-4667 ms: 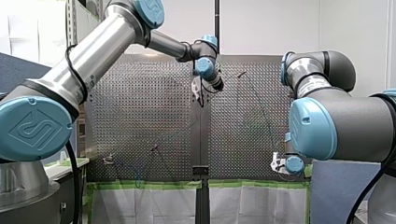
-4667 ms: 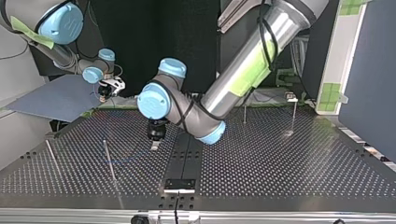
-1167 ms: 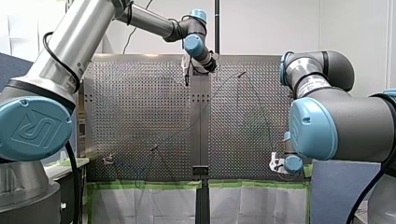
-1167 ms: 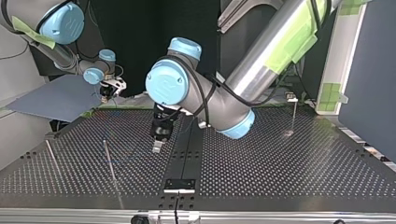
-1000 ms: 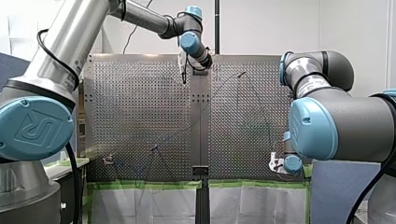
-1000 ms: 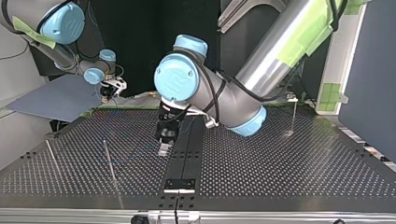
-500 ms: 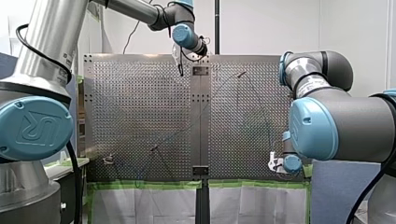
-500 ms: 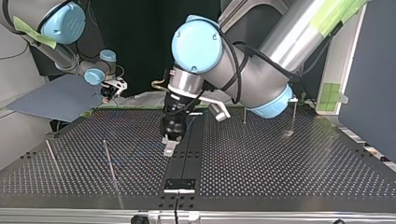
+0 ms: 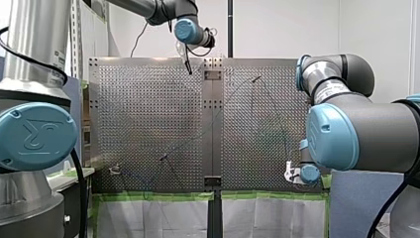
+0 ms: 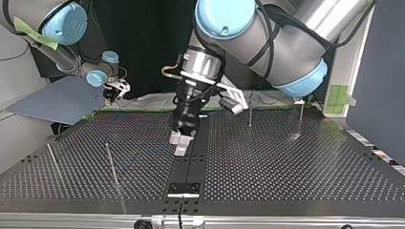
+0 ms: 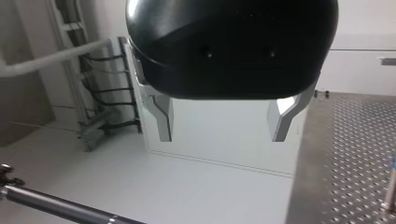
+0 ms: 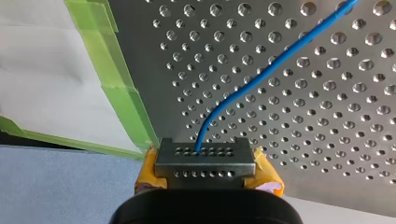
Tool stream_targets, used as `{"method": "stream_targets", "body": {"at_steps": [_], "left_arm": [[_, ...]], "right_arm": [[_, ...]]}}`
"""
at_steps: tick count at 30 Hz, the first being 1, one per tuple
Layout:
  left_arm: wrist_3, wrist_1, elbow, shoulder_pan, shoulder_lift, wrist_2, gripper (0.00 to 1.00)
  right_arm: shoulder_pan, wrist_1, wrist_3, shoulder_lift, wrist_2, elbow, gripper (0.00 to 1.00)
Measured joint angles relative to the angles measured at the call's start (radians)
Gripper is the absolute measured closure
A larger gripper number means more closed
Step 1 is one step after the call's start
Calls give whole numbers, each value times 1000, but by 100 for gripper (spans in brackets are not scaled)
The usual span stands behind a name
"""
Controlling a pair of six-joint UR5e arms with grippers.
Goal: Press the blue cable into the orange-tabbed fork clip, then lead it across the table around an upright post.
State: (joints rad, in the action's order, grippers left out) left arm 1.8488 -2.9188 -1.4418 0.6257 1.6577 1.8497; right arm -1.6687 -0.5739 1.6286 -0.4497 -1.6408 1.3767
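My right pincer (image 12: 201, 156) is pinching the limp-looking blue cable (image 12: 271, 70); my spread left pincer (image 11: 223, 133) is empty and away from it.

Front view: bright room, white wall (image 9: 282, 25) lit evenly. Table (image 9: 143, 114) shiny, pale glare patch in middle. Top view: black dark behind arms, table dim, white shine on my left arm (image 10: 325, 10). Left wrist view: very bright room, my left gripper (image 11: 222, 134) dark against it. Right wrist view: strong light, blue cable (image 12: 275, 64) easy to see.
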Motion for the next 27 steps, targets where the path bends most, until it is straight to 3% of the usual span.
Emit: {"method": "stream_targets", "body": {"at_steps": [10, 27], "left_arm": [[-1, 96, -96, 7, -80, -2, 2], [5, 264, -265, 12, -86, -2, 2]], "right_arm": [[0, 0, -1, 0, 4, 0, 100], [-1, 1, -1, 0, 4, 0, 100]]}}
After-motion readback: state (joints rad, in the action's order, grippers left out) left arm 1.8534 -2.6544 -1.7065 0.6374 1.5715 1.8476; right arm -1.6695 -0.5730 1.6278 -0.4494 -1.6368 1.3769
